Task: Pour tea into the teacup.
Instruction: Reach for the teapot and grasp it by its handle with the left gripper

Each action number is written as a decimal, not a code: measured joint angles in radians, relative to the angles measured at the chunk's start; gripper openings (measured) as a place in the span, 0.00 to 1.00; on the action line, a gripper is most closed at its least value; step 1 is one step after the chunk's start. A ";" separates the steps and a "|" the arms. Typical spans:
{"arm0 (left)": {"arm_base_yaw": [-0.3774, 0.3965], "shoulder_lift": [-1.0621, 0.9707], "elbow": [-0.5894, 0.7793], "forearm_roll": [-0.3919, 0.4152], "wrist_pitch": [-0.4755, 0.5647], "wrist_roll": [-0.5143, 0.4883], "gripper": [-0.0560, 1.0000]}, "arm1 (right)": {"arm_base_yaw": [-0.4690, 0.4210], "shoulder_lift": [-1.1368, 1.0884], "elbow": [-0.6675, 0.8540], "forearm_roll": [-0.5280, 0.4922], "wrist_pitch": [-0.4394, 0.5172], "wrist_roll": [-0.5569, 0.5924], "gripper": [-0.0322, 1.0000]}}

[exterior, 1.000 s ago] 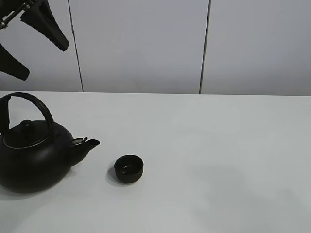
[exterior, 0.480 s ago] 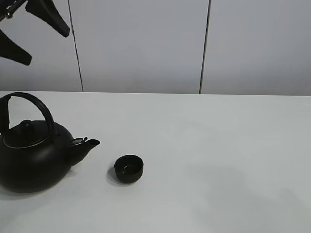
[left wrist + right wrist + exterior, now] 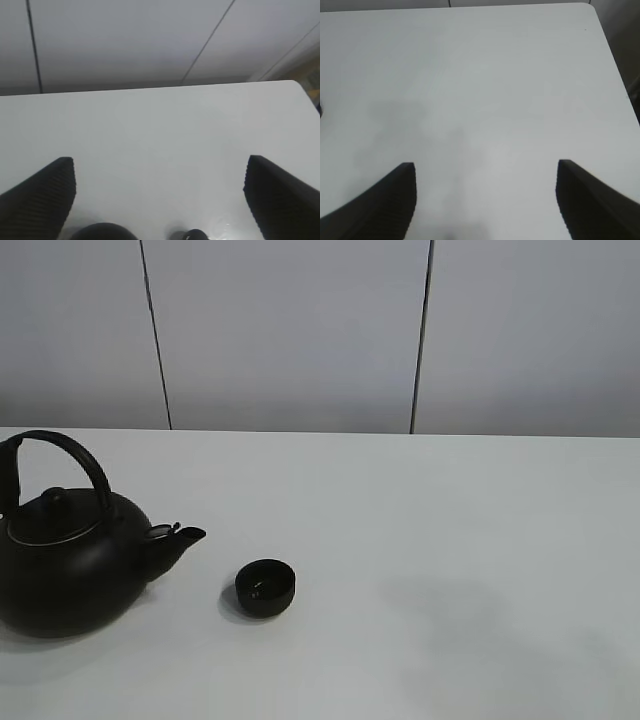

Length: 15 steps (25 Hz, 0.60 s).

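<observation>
The small matte-black teacup [image 3: 265,587] stands upright on the white table [image 3: 450,540], left of the middle. The big black teapot [image 3: 62,560] with an arched handle stands to its left, apart from it, with its spout [image 3: 180,538] pointing at the cup. Neither gripper shows in the high view. In the left wrist view my left gripper [image 3: 160,200] is open and empty, high above the table, with a dark part of the teapot [image 3: 100,233] at the picture's edge. In the right wrist view my right gripper [image 3: 485,200] is open and empty over bare table.
A grey panelled wall [image 3: 290,330] stands behind the table. The table's far right corner [image 3: 590,6] shows in the right wrist view.
My left gripper, open at the top left of the high view, has risen out of that view. The teapot and the teacup have not moved.
</observation>
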<state>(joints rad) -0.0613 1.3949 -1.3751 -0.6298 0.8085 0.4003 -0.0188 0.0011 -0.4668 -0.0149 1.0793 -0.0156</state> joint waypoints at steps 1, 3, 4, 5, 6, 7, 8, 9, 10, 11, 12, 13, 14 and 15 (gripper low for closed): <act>0.009 -0.018 0.000 0.028 0.000 -0.009 0.67 | 0.000 0.000 0.000 0.000 0.000 0.000 0.55; 0.038 -0.037 0.000 0.093 0.027 -0.036 0.67 | 0.000 0.000 0.000 0.000 0.001 0.000 0.55; 0.051 -0.043 0.000 0.133 0.052 -0.048 0.67 | 0.000 0.000 0.000 0.000 0.001 0.000 0.55; 0.059 -0.046 0.000 0.174 0.075 -0.062 0.67 | 0.000 0.000 0.000 0.000 0.001 0.000 0.55; 0.062 -0.049 0.000 0.221 0.100 -0.080 0.67 | 0.000 0.000 0.000 0.000 0.001 0.000 0.55; 0.063 -0.057 0.000 0.256 0.120 -0.099 0.67 | 0.000 0.000 0.000 0.000 0.001 0.000 0.55; 0.063 -0.066 0.000 0.284 0.130 -0.124 0.67 | 0.000 0.000 0.000 0.000 0.001 0.000 0.55; 0.063 -0.076 0.000 0.303 0.133 -0.148 0.67 | 0.000 0.000 0.000 0.000 0.001 0.000 0.55; 0.063 -0.089 0.000 0.319 0.133 -0.165 0.67 | 0.000 0.000 0.000 0.000 0.001 0.000 0.55; 0.063 -0.103 0.000 0.329 0.133 -0.176 0.67 | 0.000 0.000 0.000 0.000 0.001 0.000 0.55; 0.063 -0.112 0.000 0.332 0.131 -0.188 0.67 | 0.000 0.000 0.000 0.000 0.001 0.000 0.55; 0.063 -0.120 0.000 0.334 0.128 -0.196 0.67 | 0.000 0.000 0.000 0.000 0.001 0.000 0.55; 0.063 -0.128 0.000 0.336 0.123 -0.199 0.67 | 0.000 0.000 0.000 0.000 0.001 0.000 0.55; 0.063 -0.134 0.000 0.340 0.115 -0.203 0.67 | 0.000 0.000 0.000 0.000 0.001 0.000 0.55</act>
<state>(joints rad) 0.0021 1.2612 -1.3751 -0.2898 0.9234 0.1974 -0.0188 0.0011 -0.4668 -0.0149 1.0799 -0.0156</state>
